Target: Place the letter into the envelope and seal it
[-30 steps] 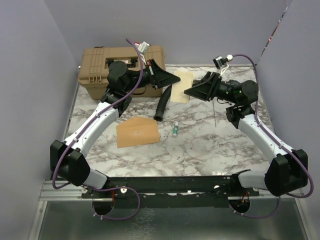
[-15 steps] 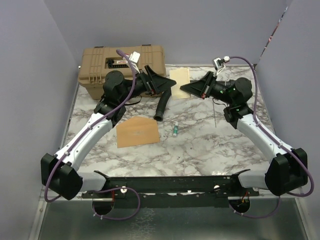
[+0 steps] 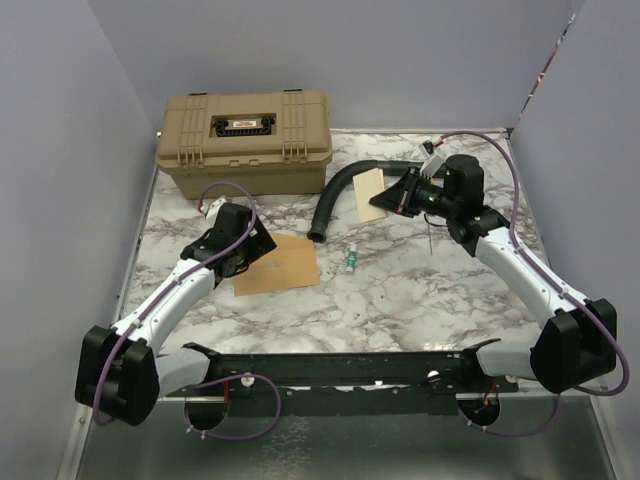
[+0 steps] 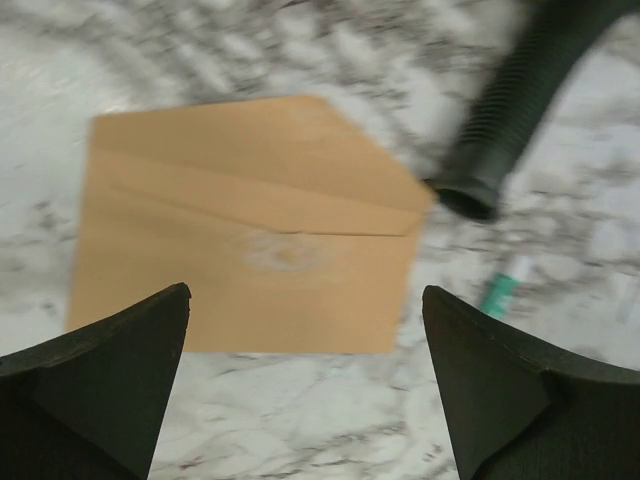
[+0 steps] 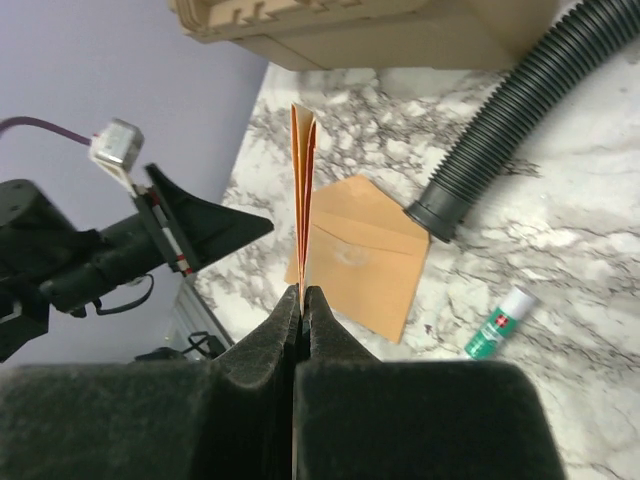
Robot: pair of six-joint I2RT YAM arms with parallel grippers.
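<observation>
The orange-tan envelope (image 3: 283, 262) lies flat on the marble, flap side up, its pointed flap crease showing (image 4: 250, 225). My left gripper (image 3: 258, 246) hovers open over the envelope's left edge, and both of its fingers (image 4: 110, 380) are apart with nothing between them. The pale letter (image 3: 368, 188) hangs in the air beside the black hose, and my right gripper (image 3: 388, 200) is shut on its edge. In the right wrist view the letter (image 5: 303, 190) stands edge-on out of the shut right gripper (image 5: 302, 292), above the envelope (image 5: 372, 258).
A tan toolbox (image 3: 245, 140) stands at the back left. A black corrugated hose (image 3: 335, 195) curves from behind the letter down to the envelope's far corner. A small green-and-white tube (image 3: 351, 260) lies right of the envelope. The left gripper (image 5: 205, 225) shows in the right wrist view.
The left gripper opened, let go of the letter and drew back down over the envelope. The right gripper shut on the letter and now holds it alone, slightly lower.
</observation>
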